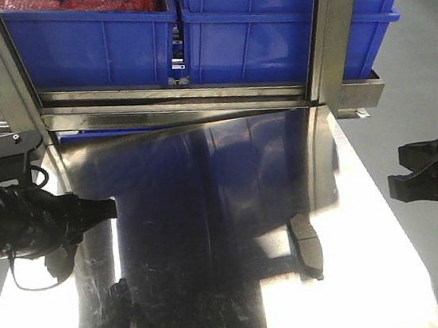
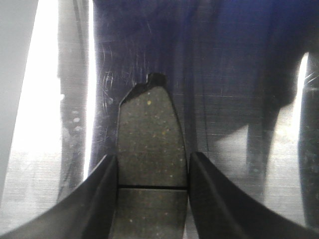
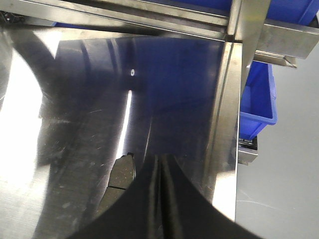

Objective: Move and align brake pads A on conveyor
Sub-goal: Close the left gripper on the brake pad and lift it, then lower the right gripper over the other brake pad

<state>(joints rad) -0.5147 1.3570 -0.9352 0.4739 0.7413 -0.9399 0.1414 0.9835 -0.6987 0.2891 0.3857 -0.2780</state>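
Your left gripper [image 2: 152, 155] is clamped on one brake pad [image 2: 149, 119], with its fingers against both long edges, above the steel table [image 2: 224, 74]. Carry the pad level and without twisting; the conveyor is not in view. Your right gripper [image 3: 160, 160] is pressed together beside a second brake pad [image 1: 307, 243] lying on the table.

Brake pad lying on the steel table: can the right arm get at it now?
Probably yes. The brake pad lies flat on the table with nothing near it, and the right gripper hangs empty to its right. Its jaws look shut, so they must open first.
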